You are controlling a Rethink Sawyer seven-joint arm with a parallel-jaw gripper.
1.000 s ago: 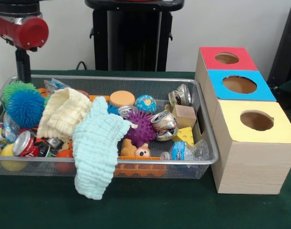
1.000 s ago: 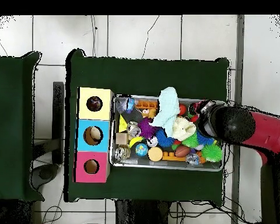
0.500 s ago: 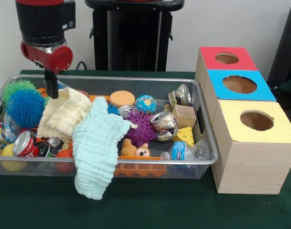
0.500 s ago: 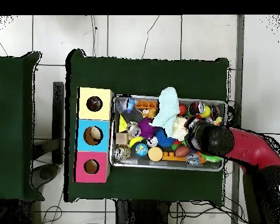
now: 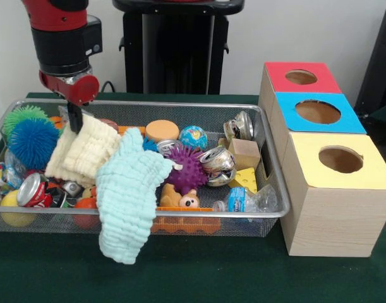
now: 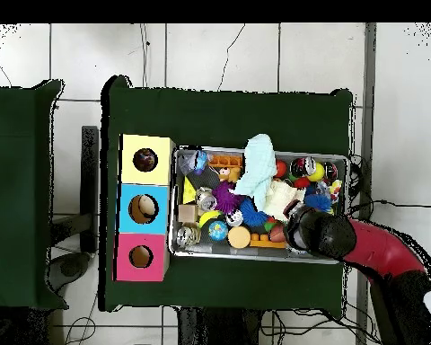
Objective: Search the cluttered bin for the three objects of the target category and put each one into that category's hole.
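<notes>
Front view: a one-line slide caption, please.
Gripper lowered onto the cream cloth in the cluttered wire bin, beside three coloured hole boxes.

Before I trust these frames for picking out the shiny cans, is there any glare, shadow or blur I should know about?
Front view: even light, sharp; the crushed silver can shows bright highlights, and the crumpled plastic bottle glints. The gripper is slightly soft against the cream cloth. Overhead view: the bin is small, its contents hard to separate, and the arm covers its lower right corner.

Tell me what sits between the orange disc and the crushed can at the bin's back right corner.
In the front view, a small globe-patterned ball lies between the orange disc and the crushed can.
</notes>
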